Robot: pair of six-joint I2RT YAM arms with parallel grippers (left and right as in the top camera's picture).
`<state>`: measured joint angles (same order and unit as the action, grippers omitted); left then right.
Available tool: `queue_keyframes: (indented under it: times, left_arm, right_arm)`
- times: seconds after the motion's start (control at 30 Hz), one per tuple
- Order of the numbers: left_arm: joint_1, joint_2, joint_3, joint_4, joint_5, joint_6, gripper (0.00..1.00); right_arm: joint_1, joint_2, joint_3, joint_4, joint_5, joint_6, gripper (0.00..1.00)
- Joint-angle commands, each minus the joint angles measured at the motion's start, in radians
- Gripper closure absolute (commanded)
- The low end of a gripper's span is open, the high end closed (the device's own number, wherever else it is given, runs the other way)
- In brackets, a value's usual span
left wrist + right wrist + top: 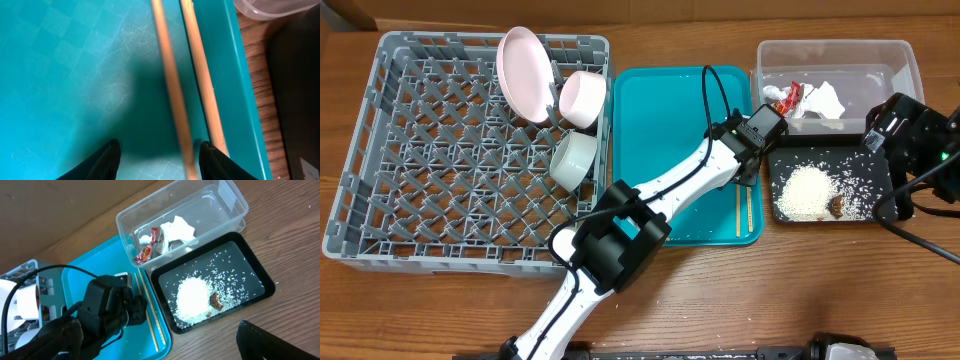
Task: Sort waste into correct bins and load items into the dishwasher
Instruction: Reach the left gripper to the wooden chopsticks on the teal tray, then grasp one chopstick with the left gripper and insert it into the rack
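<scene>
The pair of wooden chopsticks lies along the right edge of the teal tray. My left gripper is low over them and open. In the left wrist view one chopstick runs between the fingers and the other lies by the right finger. My right gripper is open and empty by the bins, its fingers far apart in the right wrist view. The clear tub holds the wrapper and napkin. The black tray holds rice and a brown scrap.
The grey dish rack at the left holds the pink plate, a white bowl and another small white vessel. My left arm crosses the teal tray diagonally. The black tray sits close against the teal tray's right rim.
</scene>
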<state>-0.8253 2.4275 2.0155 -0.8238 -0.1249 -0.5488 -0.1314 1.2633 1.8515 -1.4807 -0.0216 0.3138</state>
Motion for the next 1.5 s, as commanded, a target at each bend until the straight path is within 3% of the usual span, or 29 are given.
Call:
queue_keyframes:
  times: [0.0,0.07,0.17,0.3,0.4,0.63,0.83,0.93,1.1,1.33,1.47]
  left_arm:
    - [-0.015,0.039,0.000,-0.002,-0.005,-0.016,0.49]
    - [-0.018,0.054,0.000,-0.011,-0.005,-0.016,0.54]
    - [-0.019,0.064,0.000,-0.028,-0.007,-0.014,0.94]
    - [0.000,0.059,0.033,-0.055,-0.017,0.026,0.96]
    - [0.046,0.026,0.145,-0.174,-0.055,0.048,0.96]
    - [0.222,-0.161,0.565,-0.562,-0.061,0.229,0.96]
    - [0.428,-0.369,0.613,-0.868,-0.066,0.265,0.96]
    - [0.554,-0.492,0.510,-0.866,0.081,0.378,0.96]
    - [0.719,-0.684,0.153,-0.854,-0.018,0.414,0.96]
    - [0.787,-0.698,-0.199,-0.557,-0.023,0.575,0.96]
    - [0.788,-0.698,-0.383,-0.385,-0.027,0.570,0.96]
  right_arm:
    - [-0.006,-0.003,0.015,0.005,0.006,0.000,0.00]
    - [-0.006,-0.003,0.015,0.005,0.006,0.000,0.00]
    - [-0.006,-0.003,0.015,0.005,0.006,0.000,0.00]
    - [-0.006,-0.003,0.015,0.005,0.006,0.000,0.00]
    - [-0.006,-0.003,0.015,0.005,0.006,0.000,0.00]
    - [-0.006,-0.003,0.015,0.005,0.006,0.000,0.00]
    - [-0.006,-0.003,0.015,0.005,0.006,0.000,0.00]
    - [-0.006,-0.003,0.015,0.005,0.006,0.000,0.00]
    - [-0.006,-0.003,0.015,0.005,0.006,0.000,0.00]
    - [-0.006,-0.003,0.015,0.005,0.006,0.000,0.00]
    - [-0.006,-0.003,0.015,0.005,0.006,0.000,0.00]
